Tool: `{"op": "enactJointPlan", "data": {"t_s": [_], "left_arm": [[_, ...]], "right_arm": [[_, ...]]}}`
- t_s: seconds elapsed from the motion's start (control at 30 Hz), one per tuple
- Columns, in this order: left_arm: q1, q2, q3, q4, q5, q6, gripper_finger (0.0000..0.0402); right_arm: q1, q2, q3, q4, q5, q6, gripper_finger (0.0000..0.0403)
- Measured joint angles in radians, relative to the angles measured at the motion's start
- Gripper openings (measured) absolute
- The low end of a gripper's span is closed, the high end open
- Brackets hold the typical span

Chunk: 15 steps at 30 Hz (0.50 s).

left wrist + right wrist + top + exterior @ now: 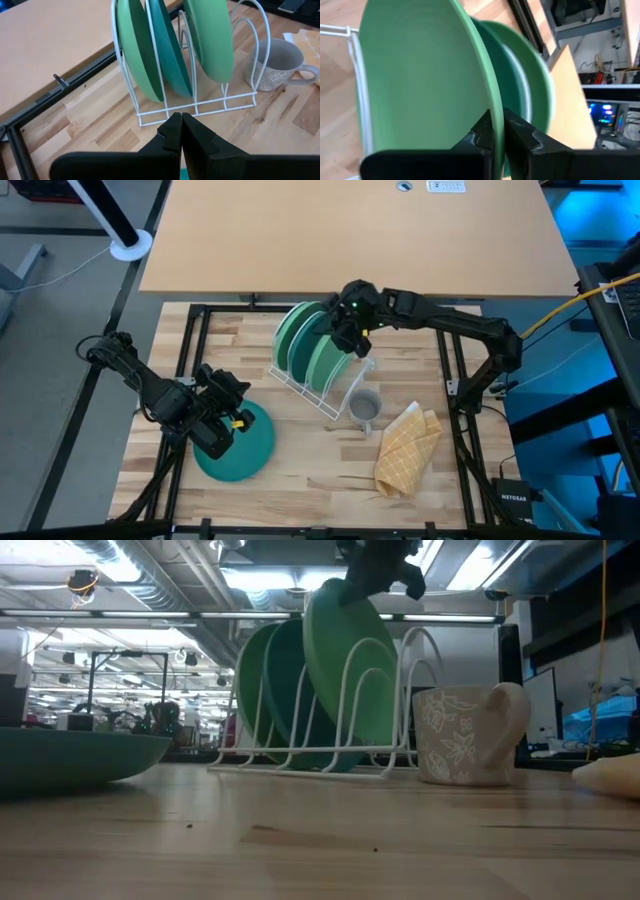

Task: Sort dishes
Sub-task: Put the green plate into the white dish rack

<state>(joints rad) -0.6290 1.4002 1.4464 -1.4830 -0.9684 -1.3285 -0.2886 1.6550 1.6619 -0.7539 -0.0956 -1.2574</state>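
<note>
Three of the four plates already stand on edge in the white wire rack (318, 385) at about twelve o'clock on the table (300, 470): a light green plate (134, 45), a teal plate (170, 50) and a second light green plate (350, 660). The right gripper (347, 328) has its jaws pinched shut on that last plate's top rim (likely seating it in its slot). The remaining teal plate (250, 445) lies flat at about eight o'clock, with the left gripper (222, 430) over its edge, jaws closed together and apparently holding nothing. So one plate looks left to rack.
</note>
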Motion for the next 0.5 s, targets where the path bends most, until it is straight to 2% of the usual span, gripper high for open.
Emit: {"op": "enactJointPlan", "data": {"t_s": [0.37,0.5], "left_arm": [[0.000,0.000,0.000,0.002,0.000,0.000,0.0001],[0.000,0.000,0.000,0.002,0.000,0.000,0.0001]], "right_arm": [[0.001,0.001,-0.030,0.001,0.010,0.036,0.0030],[0.001,0.001,-0.030,0.001,0.046,0.076,0.0030]]}}
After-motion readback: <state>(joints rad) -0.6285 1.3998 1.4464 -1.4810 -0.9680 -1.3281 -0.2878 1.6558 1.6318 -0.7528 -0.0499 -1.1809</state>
